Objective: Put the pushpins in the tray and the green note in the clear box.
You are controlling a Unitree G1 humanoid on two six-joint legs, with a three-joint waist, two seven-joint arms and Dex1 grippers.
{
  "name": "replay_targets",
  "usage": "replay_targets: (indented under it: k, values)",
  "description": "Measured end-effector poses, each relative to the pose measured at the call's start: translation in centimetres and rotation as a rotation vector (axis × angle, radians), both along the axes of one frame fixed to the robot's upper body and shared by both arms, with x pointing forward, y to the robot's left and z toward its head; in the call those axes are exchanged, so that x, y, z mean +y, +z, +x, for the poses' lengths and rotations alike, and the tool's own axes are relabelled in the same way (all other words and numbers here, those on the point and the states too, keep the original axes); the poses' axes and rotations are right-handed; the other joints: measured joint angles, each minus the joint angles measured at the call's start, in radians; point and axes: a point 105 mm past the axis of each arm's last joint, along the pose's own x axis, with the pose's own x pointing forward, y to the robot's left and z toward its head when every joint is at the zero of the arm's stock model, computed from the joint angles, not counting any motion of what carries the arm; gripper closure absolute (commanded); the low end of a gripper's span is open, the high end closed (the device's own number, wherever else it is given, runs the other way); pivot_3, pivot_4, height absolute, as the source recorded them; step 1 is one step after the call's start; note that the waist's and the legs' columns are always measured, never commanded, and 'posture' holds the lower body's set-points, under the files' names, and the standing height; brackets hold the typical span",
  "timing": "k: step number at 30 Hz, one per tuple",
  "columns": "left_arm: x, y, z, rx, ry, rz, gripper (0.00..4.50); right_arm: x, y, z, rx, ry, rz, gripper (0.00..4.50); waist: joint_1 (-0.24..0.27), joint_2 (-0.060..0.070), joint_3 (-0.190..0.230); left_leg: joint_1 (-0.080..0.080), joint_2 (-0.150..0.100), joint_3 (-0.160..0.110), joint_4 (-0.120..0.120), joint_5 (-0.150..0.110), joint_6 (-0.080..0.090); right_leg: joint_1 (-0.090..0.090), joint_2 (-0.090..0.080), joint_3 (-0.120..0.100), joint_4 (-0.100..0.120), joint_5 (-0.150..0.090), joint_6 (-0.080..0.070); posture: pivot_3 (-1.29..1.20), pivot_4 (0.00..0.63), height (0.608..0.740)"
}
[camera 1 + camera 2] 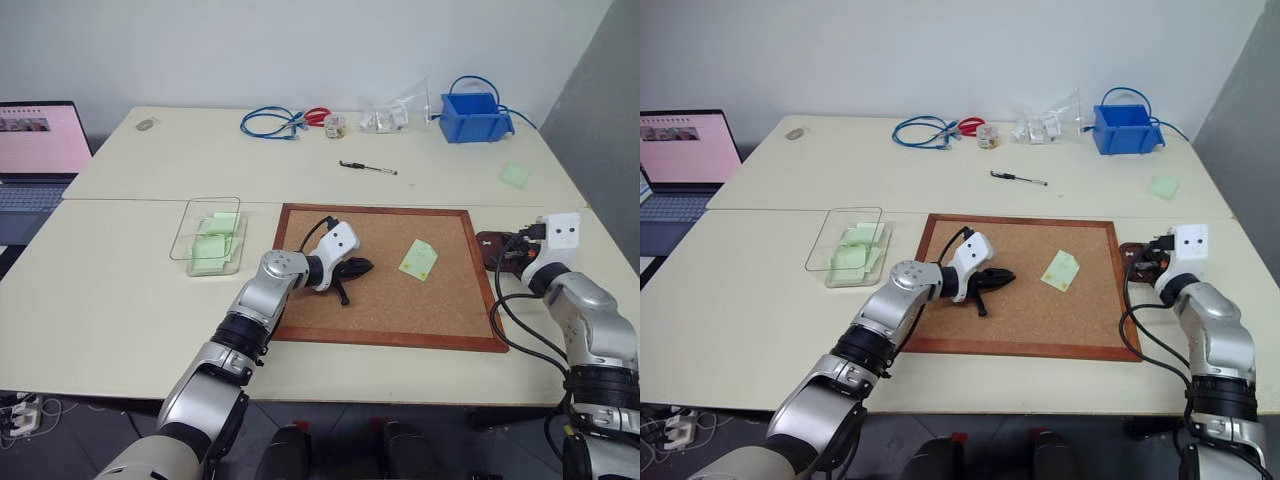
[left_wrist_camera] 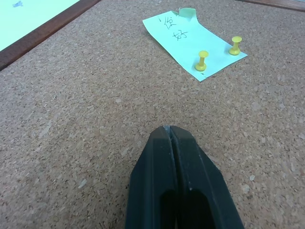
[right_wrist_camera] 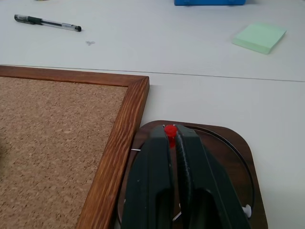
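While clamped on a red pushpin (image 3: 169, 131) directly above the tray (image 3: 240, 152), right claw (image 3: 172, 136) beside the corkboard (image 3: 52, 143) frame; left claw (image 2: 170, 131) fully closed, empty, green note (image 2: 190, 40) with two yellow pushpins (image 2: 202, 60) just ahead.

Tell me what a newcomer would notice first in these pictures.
The cork board lies mid-table with a green note held by two yellow pushpins. The right gripper pinches a red pushpin over the brown tray beside the board's right edge.
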Motion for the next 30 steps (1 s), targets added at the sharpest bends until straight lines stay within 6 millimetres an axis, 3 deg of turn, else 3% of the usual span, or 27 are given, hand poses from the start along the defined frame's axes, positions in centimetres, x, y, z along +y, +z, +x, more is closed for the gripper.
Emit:
replay_targets:
  k: [13, 17, 20, 22, 24, 26, 30]
  values:
    - [0.2, 0.0, 0.0, -0.003, 0.001, 0.003, 4.5, -1.1, -1.7, -0.1, 0.056, -0.04, -0.002, 1.51, 0.0, 0.0, 0.0, 0.0, 0.0, 0.0, 0.0, 0.0, 0.0, 0.0, 0.0, 0.0, 0.0, 0.0, 0.0, 0.0, 0.15, 0.74]
    - [0.1, 0.0, 0.0, -0.003, 0.001, 0.003, 4.5, -0.5, -0.5, -0.7, 0.005, 0.009, -0.042, 1.51, 0.0, 0.0, 0.0, 0.0, 0.0, 0.0, 0.0, 0.0, 0.0, 0.0, 0.0, 0.0, 0.0, 0.0, 0.0, 0.0, 0.15, 0.74]
    - [0.1, 0.0, 0.0, -0.004, 0.001, 0.003, 4.5, 1.4, 1.1, -1.7, -0.049, 0.144, -0.063, 1.51, 0.0, 0.0, 0.0, 0.0, 0.0, 0.0, 0.0, 0.0, 0.0, 0.0, 0.0, 0.0, -0.001, 0.0, 0.0, 0.0, 0.15, 0.74]
    - [0.2, 0.0, 0.0, -0.003, 0.001, 0.006, 4.5, 5.3, 2.2, -3.6, -0.065, 0.377, -0.084, 1.51, -0.001, 0.001, 0.0, 0.0, 0.001, -0.001, -0.001, 0.0, 0.0, 0.001, 0.001, -0.001, -0.002, 0.0, 0.0, 0.0, 0.15, 0.74]
    - [0.3, -0.1, 0.0, -0.001, 0.004, 0.006, 4.5, 8.5, 2.1, -5.1, -0.049, 0.553, -0.094, 1.51, -0.002, 0.0, -0.001, 0.0, 0.001, -0.002, 0.0, 0.0, 0.0, 0.002, 0.001, -0.002, -0.002, 0.0, 0.0, 0.0, 0.15, 0.74]
    - [0.3, -0.1, 0.0, -0.001, 0.003, 0.005, 4.5, 9.9, 1.0, -5.6, -0.017, 0.618, -0.079, 1.51, -0.001, 0.0, -0.001, 0.0, 0.001, -0.002, 0.0, 0.0, 0.0, 0.003, 0.001, -0.002, -0.003, 0.0, 0.0, 0.0, 0.15, 0.74]
    - [0.2, -0.1, -0.1, -0.002, 0.0, 0.005, 4.5, 10.5, -0.7, -5.4, 0.037, 0.629, -0.07, 1.51, -0.001, 0.0, -0.001, 0.0, 0.001, -0.002, 0.0, 0.0, 0.0, 0.002, 0.001, -0.002, -0.004, 0.0, 0.0, 0.0, 0.15, 0.74]
